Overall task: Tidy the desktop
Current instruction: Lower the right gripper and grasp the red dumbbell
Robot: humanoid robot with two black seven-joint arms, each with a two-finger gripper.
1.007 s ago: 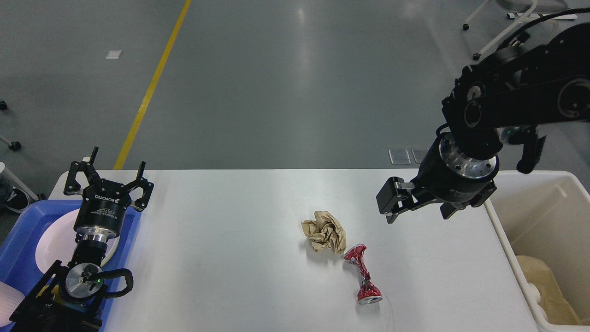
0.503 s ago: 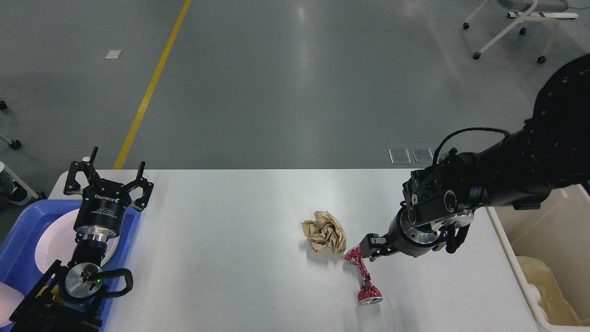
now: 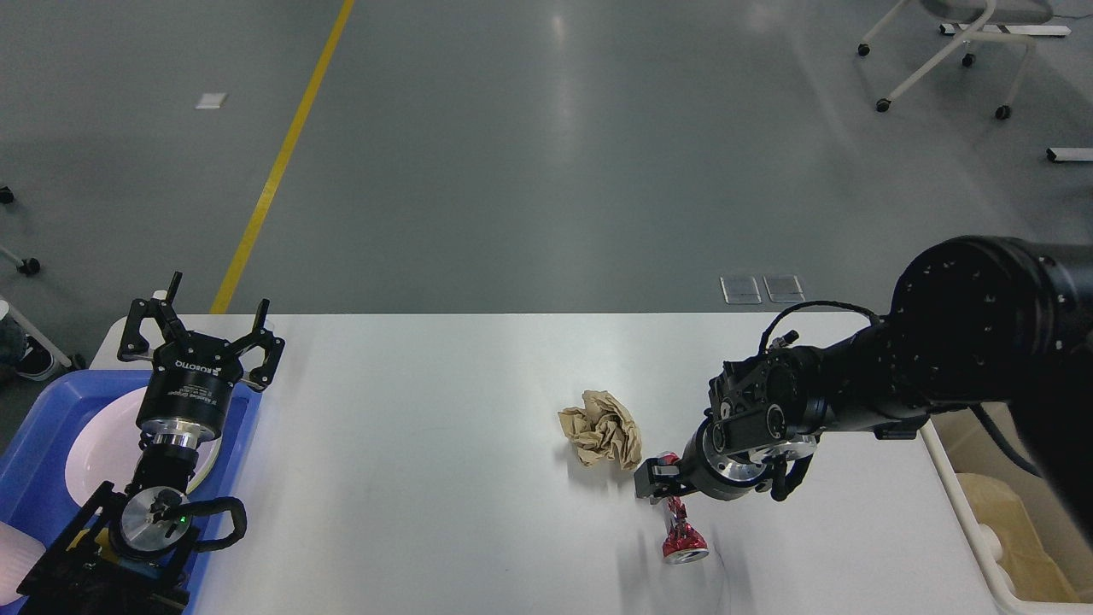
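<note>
White, smooth counter (image 3: 427, 478), rounded corners. "ROBOTIQ" legible on left gripper (image 3: 201, 335), fingers spread. Right gripper (image 3: 656, 483) fingers: cannot tell.

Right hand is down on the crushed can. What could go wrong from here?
1. The right hand meets the crushed red can at its far end, not its middle, so the can may pivot or slip out on lifting.
2. The crumpled brown paper lies close beside that hand, so a sideways move could nudge it across the desktop.
3. The cream bin rim sits to the right; a low carry could clip it.
</note>
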